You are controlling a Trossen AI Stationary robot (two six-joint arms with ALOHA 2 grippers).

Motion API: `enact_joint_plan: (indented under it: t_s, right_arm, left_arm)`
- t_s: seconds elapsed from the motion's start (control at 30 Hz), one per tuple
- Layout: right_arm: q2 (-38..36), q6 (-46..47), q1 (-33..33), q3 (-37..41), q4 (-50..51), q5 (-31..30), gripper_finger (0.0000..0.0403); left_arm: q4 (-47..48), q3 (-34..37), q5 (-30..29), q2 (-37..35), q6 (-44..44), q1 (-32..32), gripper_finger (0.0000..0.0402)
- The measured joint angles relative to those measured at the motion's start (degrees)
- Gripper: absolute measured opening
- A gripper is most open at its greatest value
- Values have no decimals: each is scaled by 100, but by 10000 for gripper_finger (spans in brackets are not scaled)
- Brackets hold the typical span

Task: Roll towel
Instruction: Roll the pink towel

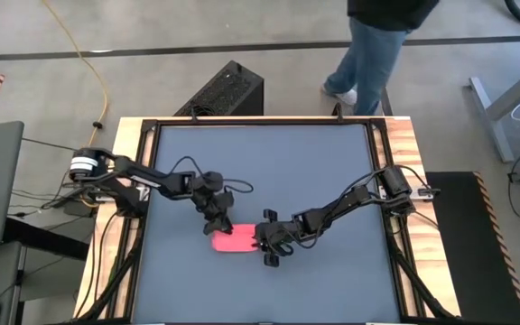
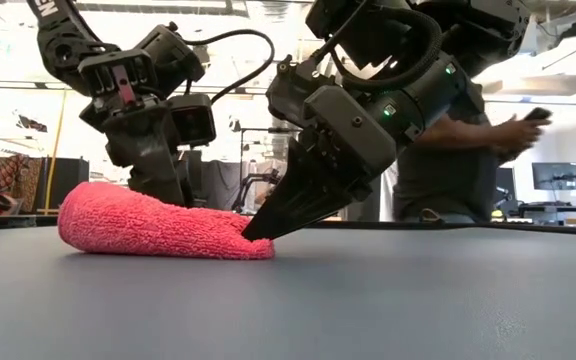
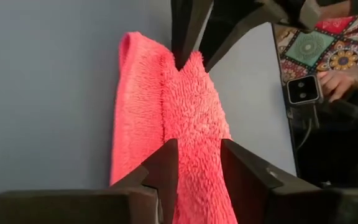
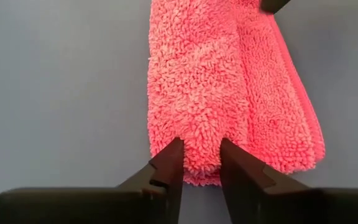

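Observation:
The bright pink towel (image 1: pixel 233 241) lies on the dark grey tabletop (image 1: pixel 332 171) near its middle front, as a long thick bundle with a flatter layer beside it (image 4: pixel 291 124). In the low view its left end (image 2: pixel 93 225) is thick and it thins toward the right. My left gripper (image 1: pixel 217 227) stands at the towel's left end, part open. My right gripper (image 1: pixel 262 242) stands at the towel's right end, part open. My left gripper is above the raised, thick strip of the towel (image 3: pixel 197 140) with its two fingers parted, at the towel's left end. The fingers come from above, pointing down, and are above the bundle. The towel rests on the table. My right gripper, not yet shut, has the raised strip at the towel's right end (image 4: pixel 197 146) between its two fingers. The fingers (image 2: pixel 268 222) slant down from the right and reach only the end of the bundle. That end rests low on the table.
A person (image 1: pixel 373 45) walks on the floor beyond the table's far edge and shows behind the arms in the low view (image 2: pixel 468 150). A black box (image 1: pixel 224 90) stands on the floor just beyond the table's far edge, a little left of the middle. Bare tabletop lies all around the towel.

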State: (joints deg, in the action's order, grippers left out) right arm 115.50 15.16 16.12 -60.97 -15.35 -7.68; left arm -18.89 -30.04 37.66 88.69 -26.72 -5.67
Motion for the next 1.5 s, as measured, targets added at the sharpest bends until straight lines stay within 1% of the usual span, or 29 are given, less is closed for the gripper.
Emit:
enact_joint_plan:
  t_s: [0.17,0.33,0.5,0.63,0.73,0.87,0.93,1.0,1.07,1.1,1.17,1.27,1.33,1.4,1.5]
  right_arm:
    - [0,27,-4,0,11,0,110]
    - [0,441,-27,0,22,0,108]
    - [2,751,-50,2,25,2,108]
    - [4,1042,-50,2,24,2,107]
    - [4,1229,-47,4,24,2,107]
    - [4,1512,-49,7,13,2,107]
    - [4,1620,-75,7,-7,4,107]
    - [4,1715,-91,7,-10,26,107]
    - [4,1784,-101,7,-9,34,107]
    - [4,1786,-108,7,-11,38,107]
    - [5,1790,-114,7,-3,44,107]
    - [7,1790,-114,7,-7,44,107]
    - [7,1793,-126,7,-5,44,107]
    - [7,1801,-147,9,-4,46,107]
    - [7,1801,-162,9,-8,48,107]
  left_arm:
    - [629,0,24,-407,358,-230,112]
    - [1329,-2,19,-803,867,-357,112]
    - [2123,-2,2,-1096,1278,-372,112]
    - [2511,-2,-1,-1324,1509,-357,112]
    - [2384,-2,-73,-1491,1541,-243,112]
    - [1836,-7,-307,-1525,1530,193,112]
    - [1725,-7,-666,-1471,1717,470,112]
    - [1803,-7,-1149,-1452,1920,713,112]
    - [1798,-7,-1619,-1452,2055,884,112]
    - [1779,-7,-1739,-1453,2126,935,112]
    - [1734,-7,-1735,-1490,2273,1016,112]
    - [1601,-9,-1534,-1502,2562,1188,113]
    - [1605,-9,-1505,-1482,2815,1354,113]
    - [1619,-9,-1612,-1449,3040,1541,113]
    - [1643,-7,-2014,-1445,3367,1707,113]
